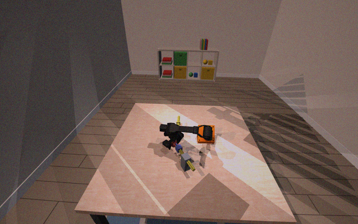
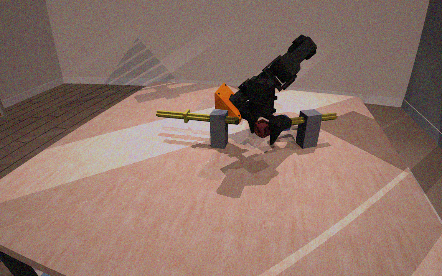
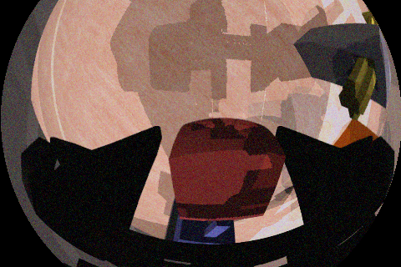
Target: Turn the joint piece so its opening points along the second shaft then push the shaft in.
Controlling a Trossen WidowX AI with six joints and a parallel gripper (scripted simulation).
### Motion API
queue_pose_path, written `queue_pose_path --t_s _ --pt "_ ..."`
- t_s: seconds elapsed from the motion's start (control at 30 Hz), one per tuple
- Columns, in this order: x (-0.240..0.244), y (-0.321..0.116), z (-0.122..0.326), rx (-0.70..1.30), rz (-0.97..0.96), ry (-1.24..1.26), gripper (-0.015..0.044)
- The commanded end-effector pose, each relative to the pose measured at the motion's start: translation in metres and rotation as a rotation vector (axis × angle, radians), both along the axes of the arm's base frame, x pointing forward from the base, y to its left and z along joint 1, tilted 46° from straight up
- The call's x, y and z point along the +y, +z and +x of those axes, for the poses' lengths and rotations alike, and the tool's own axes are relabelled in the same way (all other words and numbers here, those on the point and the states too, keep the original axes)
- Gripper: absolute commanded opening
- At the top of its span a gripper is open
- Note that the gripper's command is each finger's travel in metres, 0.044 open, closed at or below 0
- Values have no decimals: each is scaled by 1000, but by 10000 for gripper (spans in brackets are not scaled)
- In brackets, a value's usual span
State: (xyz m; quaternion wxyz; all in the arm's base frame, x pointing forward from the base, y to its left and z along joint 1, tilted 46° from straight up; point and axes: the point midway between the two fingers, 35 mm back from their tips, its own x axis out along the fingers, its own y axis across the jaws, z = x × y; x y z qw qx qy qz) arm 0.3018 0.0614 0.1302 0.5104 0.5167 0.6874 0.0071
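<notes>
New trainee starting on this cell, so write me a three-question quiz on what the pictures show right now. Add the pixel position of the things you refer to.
1. True or false: the pincer (image 2: 262, 135) (image 3: 220, 133) is shut on the red joint piece (image 2: 261, 128) (image 3: 225, 179).
2. Fill in the blank: the bases of both shaft blocks (image 2: 218, 132) (image 2: 307, 132) rest on the ____.
3. Multiple choice: what colour is the piece (image 1: 178, 147) (image 3: 205, 231) between the red joint piece and the nearest block?
a) green
b) blue
c) white

Key: 1 false; 2 table; 3 b
</notes>
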Motion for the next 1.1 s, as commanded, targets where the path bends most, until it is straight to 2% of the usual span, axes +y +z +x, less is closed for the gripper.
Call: queue_pose_path --t_s 0.0,0.3,1.07 --pt "3 -1 0 -1 6 -4 414" --pt "3 -1 0 -1 6 -4 182" --pt "3 -1 0 -1 6 -4 182"
